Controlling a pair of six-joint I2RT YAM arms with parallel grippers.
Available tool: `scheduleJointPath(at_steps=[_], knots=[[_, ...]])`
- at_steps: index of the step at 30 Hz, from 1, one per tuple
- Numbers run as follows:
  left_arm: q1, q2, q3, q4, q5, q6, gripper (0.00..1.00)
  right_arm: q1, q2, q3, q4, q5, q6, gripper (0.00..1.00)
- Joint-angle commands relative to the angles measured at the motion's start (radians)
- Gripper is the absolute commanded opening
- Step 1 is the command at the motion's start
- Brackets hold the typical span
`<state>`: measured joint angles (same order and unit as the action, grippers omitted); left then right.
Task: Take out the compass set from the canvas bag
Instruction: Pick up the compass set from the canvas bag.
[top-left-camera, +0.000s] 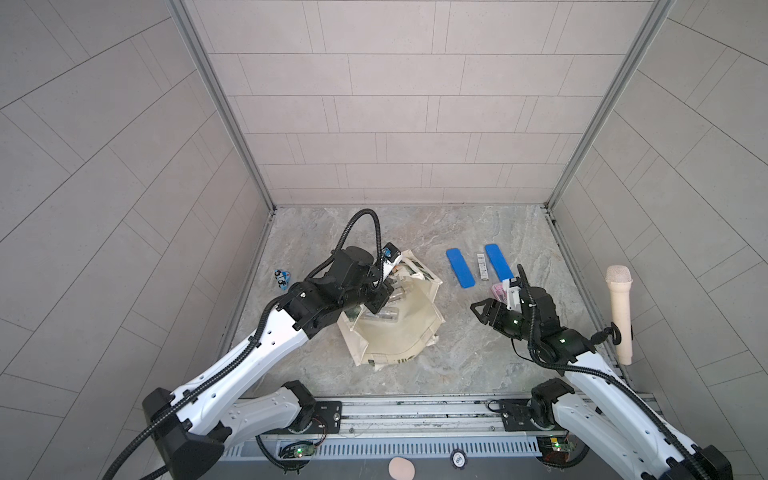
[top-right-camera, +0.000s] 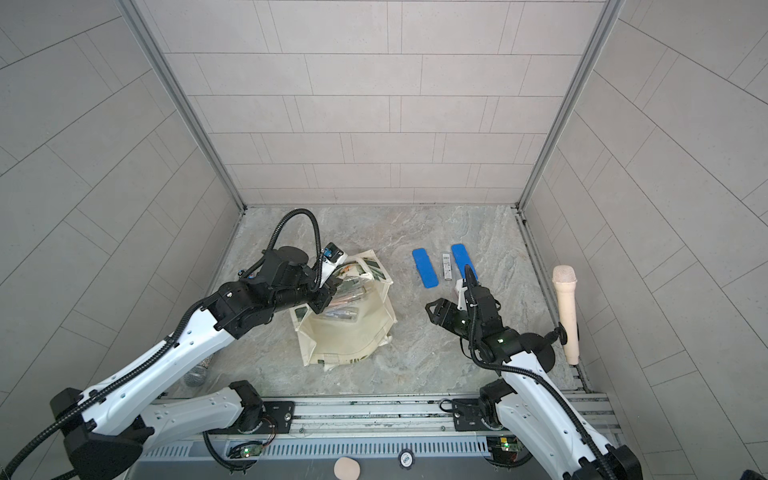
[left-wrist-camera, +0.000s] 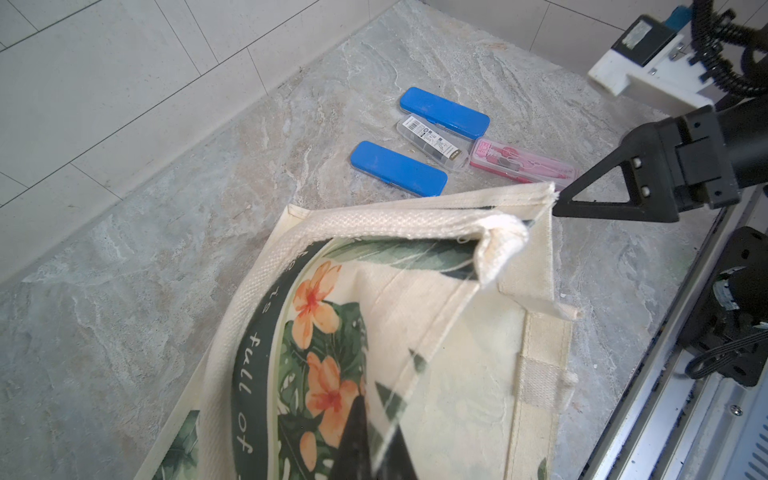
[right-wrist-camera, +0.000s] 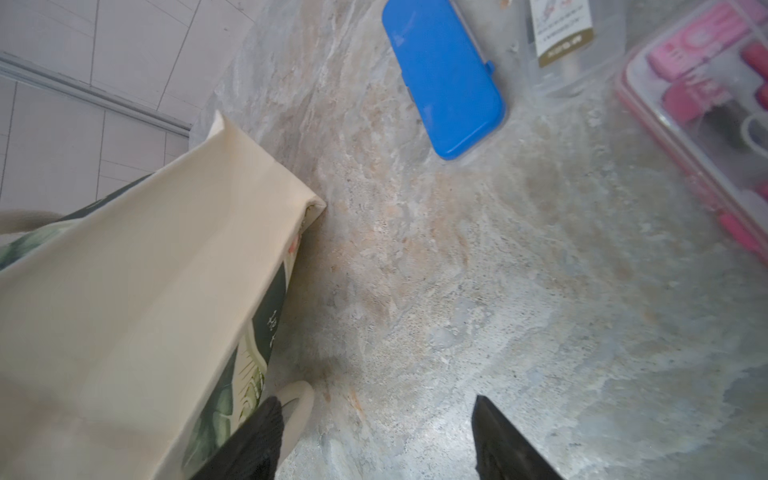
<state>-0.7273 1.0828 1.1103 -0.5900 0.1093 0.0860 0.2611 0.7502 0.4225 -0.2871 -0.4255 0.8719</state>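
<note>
The cream canvas bag (top-left-camera: 399, 332) (top-right-camera: 353, 332) stands open in the middle of the table, its green flower print (left-wrist-camera: 316, 332) facing outward. My left gripper (left-wrist-camera: 374, 444) (top-left-camera: 376, 305) is shut on the bag's side wall at the rim. Clear cases (top-left-camera: 388, 309) (top-right-camera: 345, 305) lie inside the bag; their contents are unclear. A pink compass set (left-wrist-camera: 523, 166) (right-wrist-camera: 706, 104) lies on the table right of the bag, partly hidden under my right wrist in a top view. My right gripper (right-wrist-camera: 374, 411) (top-left-camera: 478, 311) is open and holds nothing, low over bare table between the bag and the pink set.
Two blue cases (top-left-camera: 460, 268) (top-left-camera: 498, 262) and a clear barcoded case (top-left-camera: 482, 266) lie behind the right gripper. A cream microphone (top-left-camera: 619, 311) stands at the right edge. A small blue object (top-left-camera: 282, 279) lies far left. The bag's loop handle (right-wrist-camera: 301, 399) touches the table by one right finger.
</note>
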Motion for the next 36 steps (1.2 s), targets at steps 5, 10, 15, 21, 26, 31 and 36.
scheduleJointPath(at_steps=[5,10,15,21,26,31,36], knots=[[-0.007,0.044,0.055,0.03,0.08,0.003,0.0,-0.075,-0.016,-0.047,0.051,-0.08,0.031,0.73],[-0.007,0.038,0.047,0.053,0.058,0.009,0.0,-0.087,-0.042,-0.089,0.099,-0.079,0.071,0.73],[-0.007,0.023,0.027,0.096,0.032,0.005,0.0,-0.125,0.009,-0.088,0.121,-0.123,0.064,0.73],[-0.007,0.061,0.027,0.113,0.036,-0.023,0.0,-0.131,0.025,-0.09,0.189,-0.17,0.088,0.77],[-0.007,0.094,0.049,0.107,0.04,-0.042,0.0,-0.063,-0.047,-0.05,0.313,-0.18,0.2,0.82],[-0.007,0.099,0.045,0.134,0.032,-0.054,0.0,0.145,-0.014,0.036,0.479,-0.103,0.297,0.86],[-0.009,0.128,0.085,0.13,0.043,-0.048,0.0,0.356,0.121,0.17,0.55,-0.081,0.283,0.81]])
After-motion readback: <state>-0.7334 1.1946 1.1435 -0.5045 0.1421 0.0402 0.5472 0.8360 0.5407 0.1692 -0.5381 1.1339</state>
